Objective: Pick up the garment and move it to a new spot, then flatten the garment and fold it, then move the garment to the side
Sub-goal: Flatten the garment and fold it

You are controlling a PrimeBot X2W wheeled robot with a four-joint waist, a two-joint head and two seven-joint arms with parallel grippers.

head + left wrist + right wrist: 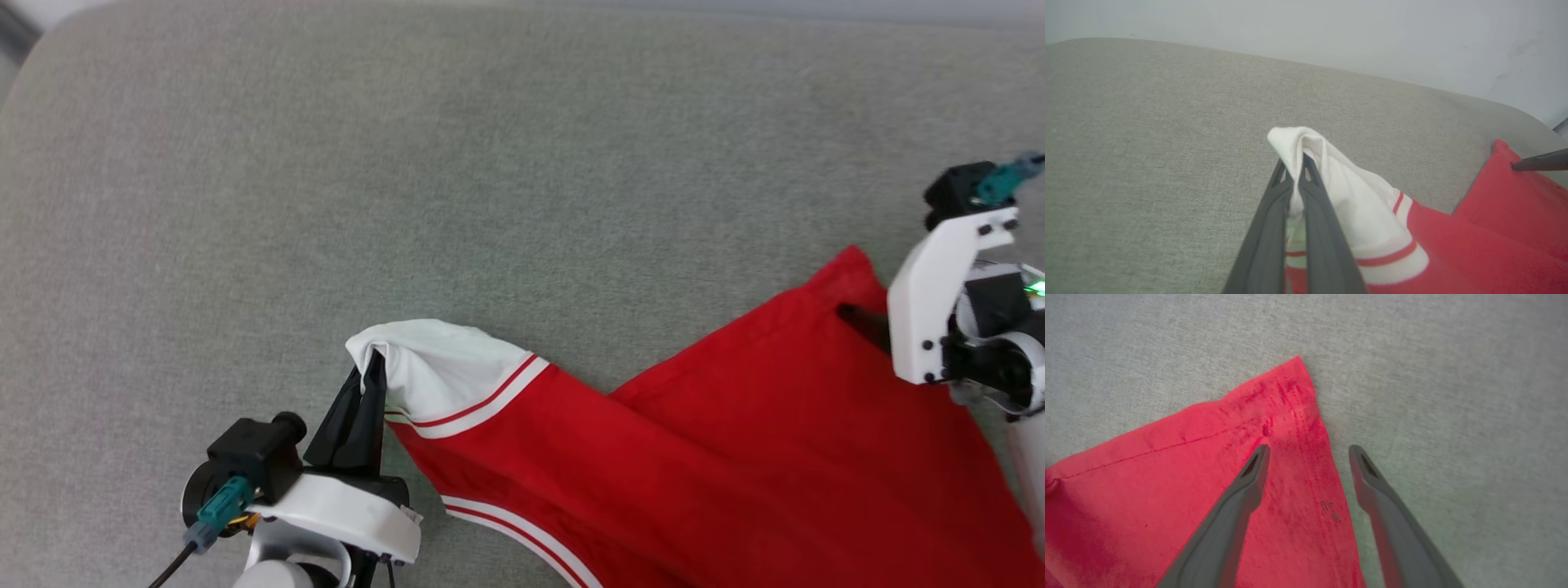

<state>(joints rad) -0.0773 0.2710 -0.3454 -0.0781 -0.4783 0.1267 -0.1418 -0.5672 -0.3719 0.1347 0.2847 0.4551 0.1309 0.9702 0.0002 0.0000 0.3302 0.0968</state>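
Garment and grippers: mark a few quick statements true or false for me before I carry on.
1. The left gripper is shut on the white sleeve of the garment. True.
2. The right gripper is clamped on the red corner. False: its jaws stand open, straddling that corner's edge.
3. The garment lies on a grey fabric surface. True.
4. The garment is folded into a neat stack. False: it lies loosely spread, with the sleeve pinched up.

A grey woven cushion (490,163), perhaps a sofa seat, carries the garment (735,457).
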